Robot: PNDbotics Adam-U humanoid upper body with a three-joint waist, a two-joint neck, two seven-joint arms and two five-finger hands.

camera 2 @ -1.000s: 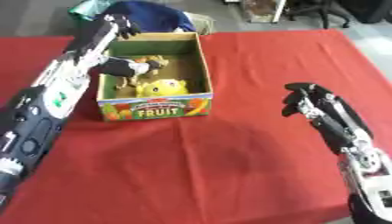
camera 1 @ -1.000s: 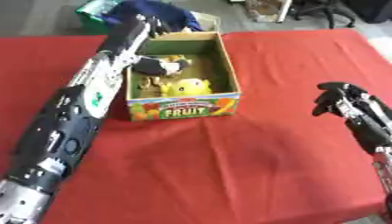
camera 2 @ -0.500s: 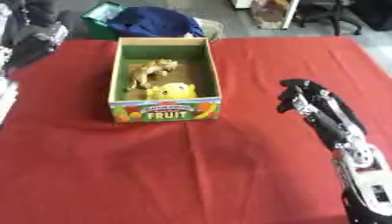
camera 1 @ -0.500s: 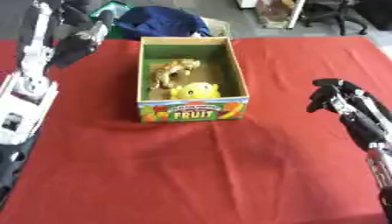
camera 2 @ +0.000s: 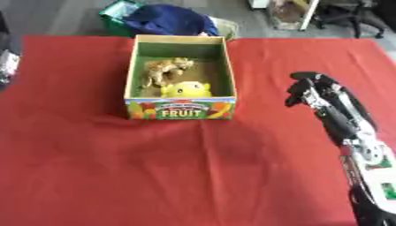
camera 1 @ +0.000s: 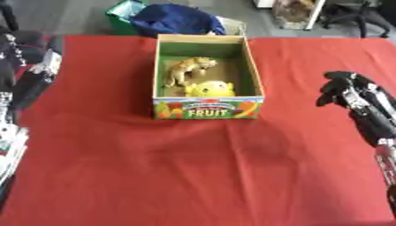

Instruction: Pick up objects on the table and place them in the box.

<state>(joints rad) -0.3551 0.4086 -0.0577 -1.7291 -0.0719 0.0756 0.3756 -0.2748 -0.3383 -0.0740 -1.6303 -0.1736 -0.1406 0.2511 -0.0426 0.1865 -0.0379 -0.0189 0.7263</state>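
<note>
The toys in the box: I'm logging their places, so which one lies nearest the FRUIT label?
The yellow round toy. It sits against the box's front wall, just behind the label; the tan animal toy lies farther back.

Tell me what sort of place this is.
Likely an office or lab: a table under a red cloth, black swivel chairs on grey floor beyond, and a dark blue bag behind the cardboard fruit box.

Open fruit box (camera 1: 207,108) holds a yellow toy (camera 1: 209,89); tan animal (camera 1: 188,69) behind.
</note>
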